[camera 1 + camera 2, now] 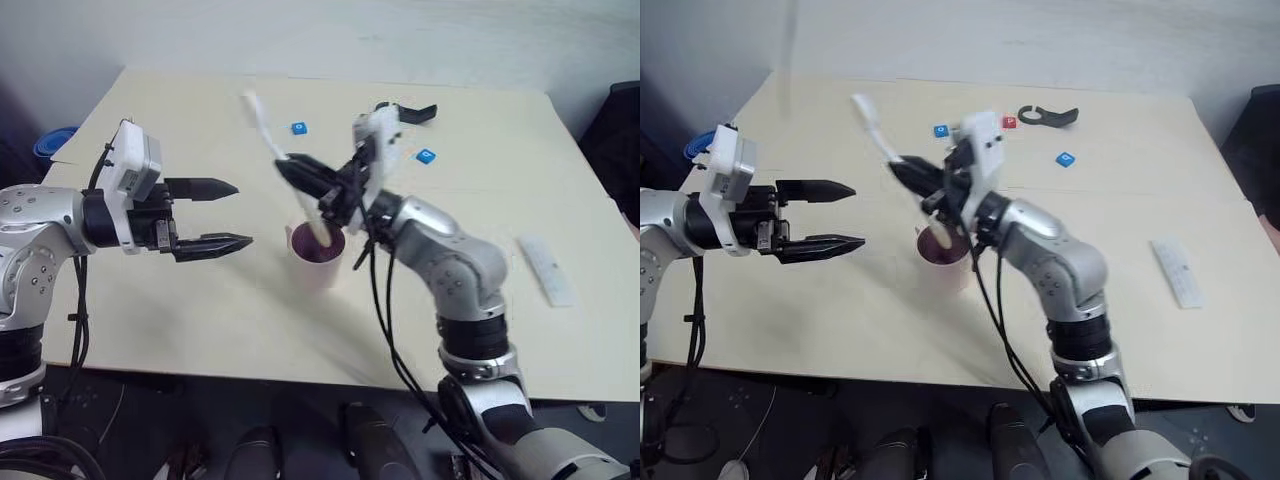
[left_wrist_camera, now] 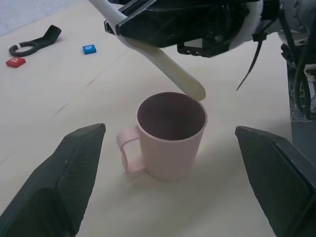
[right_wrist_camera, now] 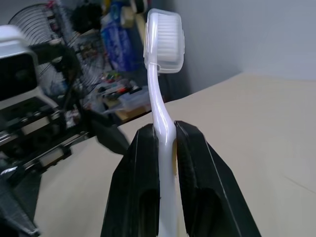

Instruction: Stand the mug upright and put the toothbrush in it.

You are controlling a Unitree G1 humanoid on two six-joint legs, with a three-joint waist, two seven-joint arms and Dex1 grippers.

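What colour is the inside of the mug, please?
Dark maroon-pink inside the pale pink mug; the left wrist view shows it best.

The left arm reaches in from the left side, held up above the bench. Its left gripper (image 1: pixel 230 214) points across toward the middle. The two black fingers (image 2: pixel 64 182) stand wide apart, one above the other, with nothing between them.

The right arm comes up from the lower right, bends at the elbow and leans in toward the middle. Its wrist tips upward. The right gripper (image 1: pixel 300 172) points up and to the left. Its jaws are squeezed tight on the toothbrush (image 3: pixel 159 79), one finger on each side of the handle.

The two grippers are near each other but apart.
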